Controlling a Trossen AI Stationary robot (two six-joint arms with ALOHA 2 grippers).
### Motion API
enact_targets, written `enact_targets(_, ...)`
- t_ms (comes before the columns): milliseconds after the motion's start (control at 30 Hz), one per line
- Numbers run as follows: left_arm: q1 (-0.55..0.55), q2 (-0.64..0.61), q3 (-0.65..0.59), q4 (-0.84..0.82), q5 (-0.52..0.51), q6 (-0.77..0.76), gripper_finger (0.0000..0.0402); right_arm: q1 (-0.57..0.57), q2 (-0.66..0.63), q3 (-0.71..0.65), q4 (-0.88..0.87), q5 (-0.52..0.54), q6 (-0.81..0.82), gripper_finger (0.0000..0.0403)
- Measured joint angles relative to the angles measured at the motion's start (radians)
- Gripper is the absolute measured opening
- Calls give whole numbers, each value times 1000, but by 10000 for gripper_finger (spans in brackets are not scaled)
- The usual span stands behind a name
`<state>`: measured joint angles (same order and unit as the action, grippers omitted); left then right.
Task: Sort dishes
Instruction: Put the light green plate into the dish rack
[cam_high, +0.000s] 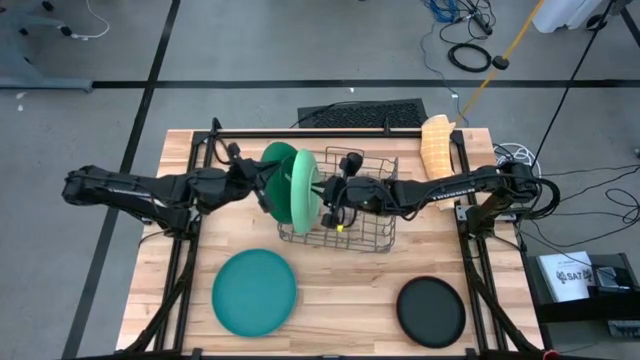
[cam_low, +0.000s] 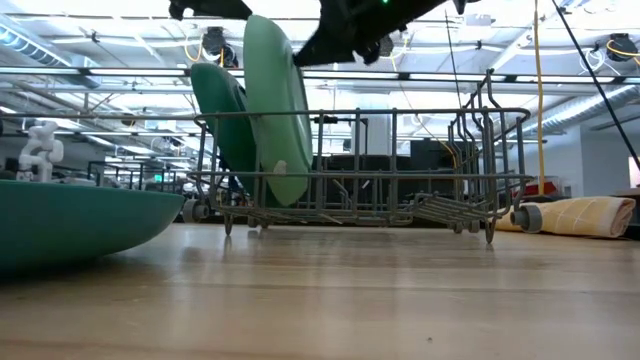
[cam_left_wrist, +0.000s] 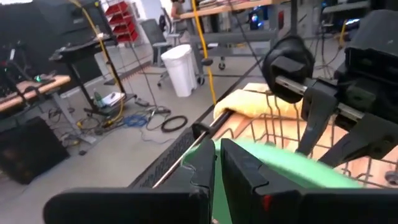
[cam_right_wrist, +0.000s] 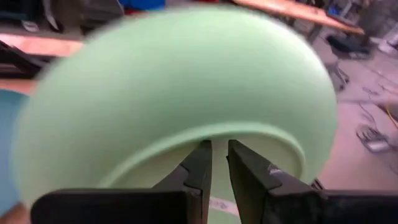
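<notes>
A grey wire rack (cam_high: 370, 235) stands mid-table. A large light-green plate (cam_high: 303, 190) stands on edge at its left end, with a darker green plate (cam_high: 275, 160) on edge just behind it. In the low view both show, the light-green plate (cam_low: 275, 110) and the darker green one (cam_low: 215, 110), with their lower edges among the rack's wires. My right gripper (cam_high: 325, 195) is nearly shut and empty at the light-green plate. My left gripper (cam_high: 262, 178) is shut and empty over the darker plate. A teal plate (cam_high: 255, 292) and a small black-faced plate (cam_high: 431, 311) lie flat on the table. My right gripper (cam_right_wrist: 219, 158) has its two fingertips against the light-green plate's underside. It comes from the table's right side, slanting down. The plate stands on edge, tilted, with its lower edge (cam_low: 280, 198) down in the rack.
A rolled beige mat (cam_high: 436, 147) lies at the table's far right. The teal plate takes up the near left (cam_low: 70, 220), and the black plate the near right. The rack's right part (cam_low: 420, 200) holds no plates. Bare wood lies between the two flat plates.
</notes>
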<state>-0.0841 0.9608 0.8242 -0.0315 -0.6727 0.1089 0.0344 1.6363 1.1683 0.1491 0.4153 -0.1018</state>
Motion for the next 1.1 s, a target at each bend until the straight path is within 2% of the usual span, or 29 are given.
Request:
enact_targets(367,-90,-17,0,-2,31,31,29,-57,33,1,66,-16,-45,50)
enact_targets(633,-115,-3,0,-51,200,1,29,-50,77,1,66,-31,-26,50)
enact_targets(900,-130,32,0,-148,192,-48,29,42,39,1,67,-18,-110,50)
enact_targets(1100,-91,63,0,-173,99,-43,29,87,17,1,66,-22,-125,50)
